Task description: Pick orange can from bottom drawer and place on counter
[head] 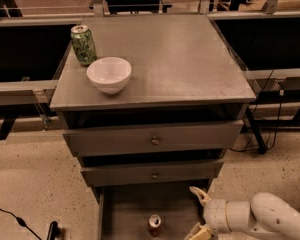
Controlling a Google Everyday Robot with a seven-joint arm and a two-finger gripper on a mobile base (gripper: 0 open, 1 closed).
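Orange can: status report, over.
Gripper open, low over bottom drawer, right of orange can, not touching. Can upright in drawer. Nothing between them. Counter: green can, bowl at left.

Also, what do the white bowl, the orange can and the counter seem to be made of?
The white bowl: likely glazed ceramic, smooth, soft sheen. The orange can: probably thin metal, silver top, printed sides. The counter: matte scuffed grey, perhaps painted metal or laminate. The pincer is open beside the can, at the bottom drawer.
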